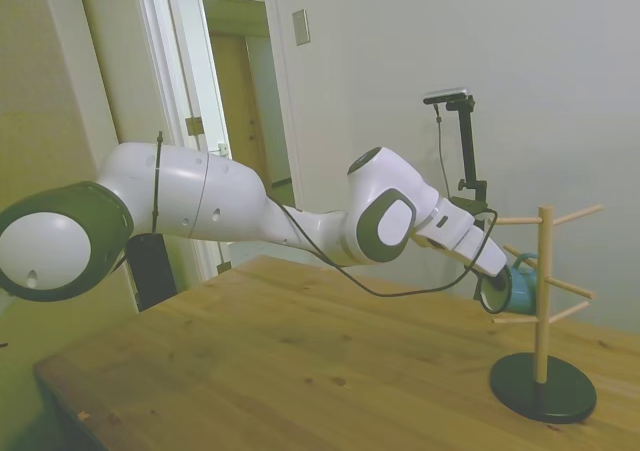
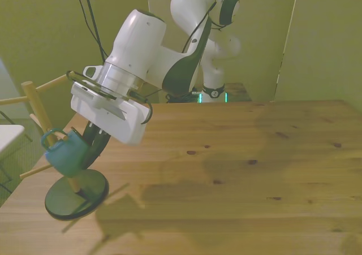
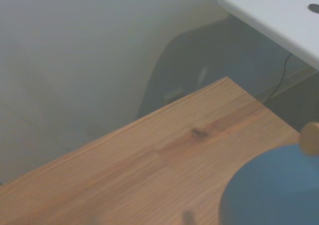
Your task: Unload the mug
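The teal-blue mug hangs tilted against the wooden mug tree, with its handle up by the post and its mouth turned toward the arm. My gripper is at the mug's rim, and its dark fingers are pinched on the mug's wall. The wrist view shows a blurred blue round shape, probably the mug, and a wooden peg tip beside it.
The tree's black round base stands near the table's corner, at the front view's left. Several pegs stick out around the mug. The wooden tabletop stretches away to the front view's right.
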Robot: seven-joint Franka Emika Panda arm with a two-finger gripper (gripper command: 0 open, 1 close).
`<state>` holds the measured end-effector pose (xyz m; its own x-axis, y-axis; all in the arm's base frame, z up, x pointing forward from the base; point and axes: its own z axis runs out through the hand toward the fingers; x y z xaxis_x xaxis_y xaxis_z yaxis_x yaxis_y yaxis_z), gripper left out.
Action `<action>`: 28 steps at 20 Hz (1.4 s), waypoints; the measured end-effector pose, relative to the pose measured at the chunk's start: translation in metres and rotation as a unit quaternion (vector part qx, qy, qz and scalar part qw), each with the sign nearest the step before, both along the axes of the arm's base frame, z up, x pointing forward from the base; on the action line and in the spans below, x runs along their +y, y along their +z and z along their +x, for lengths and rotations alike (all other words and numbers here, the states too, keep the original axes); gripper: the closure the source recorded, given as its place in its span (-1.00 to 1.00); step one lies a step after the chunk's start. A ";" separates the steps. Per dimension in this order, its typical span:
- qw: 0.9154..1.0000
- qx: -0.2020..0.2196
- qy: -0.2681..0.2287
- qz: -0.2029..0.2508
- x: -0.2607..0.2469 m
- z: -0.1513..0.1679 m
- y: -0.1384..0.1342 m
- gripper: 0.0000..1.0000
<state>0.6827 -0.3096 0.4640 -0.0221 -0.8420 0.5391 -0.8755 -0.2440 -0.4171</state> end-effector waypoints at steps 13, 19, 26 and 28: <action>1.000 -0.020 0.010 0.014 0.021 -0.015 0.044 1.00; 0.999 -0.016 0.025 0.021 0.044 -0.005 0.046 1.00; 0.998 -0.009 0.062 0.029 0.109 0.029 0.041 1.00; 0.996 -0.004 0.079 0.034 0.138 0.037 0.041 1.00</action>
<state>0.7199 -0.1719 0.5047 0.1095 -0.8702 0.4803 -0.8254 -0.3489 -0.4438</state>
